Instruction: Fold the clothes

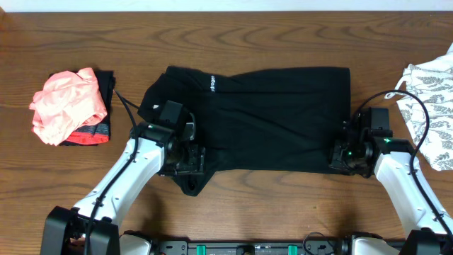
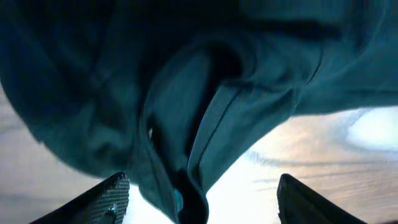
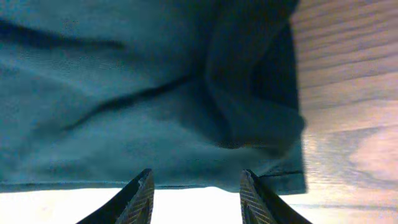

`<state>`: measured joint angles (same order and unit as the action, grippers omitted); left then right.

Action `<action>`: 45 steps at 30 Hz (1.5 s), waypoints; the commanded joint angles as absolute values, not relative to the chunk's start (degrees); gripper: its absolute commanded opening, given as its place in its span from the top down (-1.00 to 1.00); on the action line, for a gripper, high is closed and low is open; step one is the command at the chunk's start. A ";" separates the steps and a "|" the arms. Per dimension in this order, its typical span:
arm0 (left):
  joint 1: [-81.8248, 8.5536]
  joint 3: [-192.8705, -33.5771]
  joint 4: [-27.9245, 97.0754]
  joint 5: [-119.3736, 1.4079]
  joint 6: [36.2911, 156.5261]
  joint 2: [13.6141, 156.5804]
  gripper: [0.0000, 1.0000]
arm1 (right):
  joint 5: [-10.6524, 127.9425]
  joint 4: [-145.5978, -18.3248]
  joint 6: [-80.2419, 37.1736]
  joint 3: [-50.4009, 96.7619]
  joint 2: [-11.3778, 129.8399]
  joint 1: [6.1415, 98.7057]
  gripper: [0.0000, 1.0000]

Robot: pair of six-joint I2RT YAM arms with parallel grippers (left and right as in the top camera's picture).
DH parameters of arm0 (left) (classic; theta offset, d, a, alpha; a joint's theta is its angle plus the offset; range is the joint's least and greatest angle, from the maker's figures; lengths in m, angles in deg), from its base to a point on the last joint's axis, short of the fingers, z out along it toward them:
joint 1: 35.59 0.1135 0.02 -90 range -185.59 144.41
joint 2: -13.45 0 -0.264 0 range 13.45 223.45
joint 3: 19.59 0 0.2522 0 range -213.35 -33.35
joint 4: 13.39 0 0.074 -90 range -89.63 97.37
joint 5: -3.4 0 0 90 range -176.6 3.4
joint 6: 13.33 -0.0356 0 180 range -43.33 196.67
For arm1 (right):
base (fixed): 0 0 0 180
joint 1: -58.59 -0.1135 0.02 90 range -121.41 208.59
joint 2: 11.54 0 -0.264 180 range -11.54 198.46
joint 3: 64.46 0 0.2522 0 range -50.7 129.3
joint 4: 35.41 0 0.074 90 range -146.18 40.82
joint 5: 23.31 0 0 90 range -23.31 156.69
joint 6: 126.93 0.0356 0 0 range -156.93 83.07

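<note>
Here the garment (image 3: 124,93) lies before the right hand (image 3: 196,186).

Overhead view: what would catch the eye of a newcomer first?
A large black garment lies spread across the middle of the wooden table. The left gripper and the right gripper sit at its two near corners, the left open, the right closing. A crumpled coral-pink garment lies at the far left, a white leaf-patterned garment at the right edge.

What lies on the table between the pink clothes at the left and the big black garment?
Bare table, crossed only by a thin black cable; the overhead view shows it.
</note>
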<state>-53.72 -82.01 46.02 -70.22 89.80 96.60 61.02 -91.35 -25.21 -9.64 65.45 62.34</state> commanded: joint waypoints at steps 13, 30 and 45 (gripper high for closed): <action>-53.94 -76.05 43.09 -69.93 89.84 98.99 -0.51 | 65.19 -91.17 -22.58 -10.03 65.67 61.99 0.29; -53.94 -76.07 66.45 -67.40 100.16 99.38 0.88 | 65.23 -91.31 -22.63 -10.05 65.69 61.99 0.28; -53.94 -76.07 50.06 -62.28 100.57 99.38 0.81 | 65.23 -90.96 -22.69 -10.05 65.71 61.99 0.24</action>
